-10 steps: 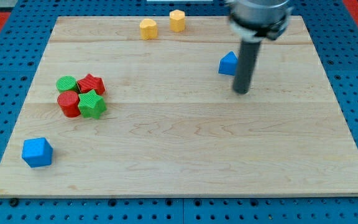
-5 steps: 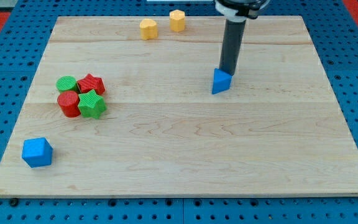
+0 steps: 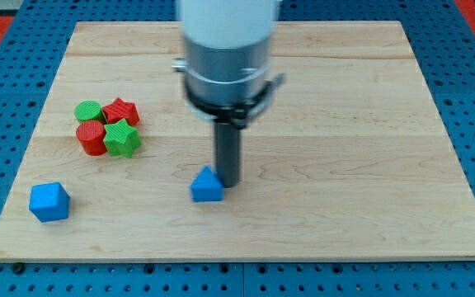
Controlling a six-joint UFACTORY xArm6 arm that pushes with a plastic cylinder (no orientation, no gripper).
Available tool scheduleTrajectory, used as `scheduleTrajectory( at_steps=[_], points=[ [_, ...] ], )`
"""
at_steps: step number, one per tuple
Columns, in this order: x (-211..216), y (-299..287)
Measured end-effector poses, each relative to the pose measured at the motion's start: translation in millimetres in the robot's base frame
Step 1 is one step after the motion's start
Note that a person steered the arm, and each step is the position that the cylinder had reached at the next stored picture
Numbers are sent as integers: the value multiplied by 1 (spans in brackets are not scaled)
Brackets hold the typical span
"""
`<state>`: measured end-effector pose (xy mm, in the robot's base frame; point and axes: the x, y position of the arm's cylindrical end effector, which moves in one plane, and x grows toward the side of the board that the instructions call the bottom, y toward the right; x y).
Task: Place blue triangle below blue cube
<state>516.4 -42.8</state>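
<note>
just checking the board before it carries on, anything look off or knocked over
Nothing stands out. My tip sits against the blue triangle, the blue cube rests near the view's bottom left, and all blocks lie flat.

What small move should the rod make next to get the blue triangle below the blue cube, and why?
Probably keep pushing toward the view's lower left. My tip sits against the blue triangle's right side, while the blue cube lies far to the view's left, slightly lower, so the triangle is not yet below it.

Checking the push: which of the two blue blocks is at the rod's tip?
The blue triangle, touching my tip on its right. The blue cube sits far off at the view's left.
</note>
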Motion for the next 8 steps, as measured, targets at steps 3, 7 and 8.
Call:
scheduleTrajectory(
  at_steps=[3,7,8],
  points=[
    [44,-59],
    [79,-112],
    [67,-132]
  ],
)
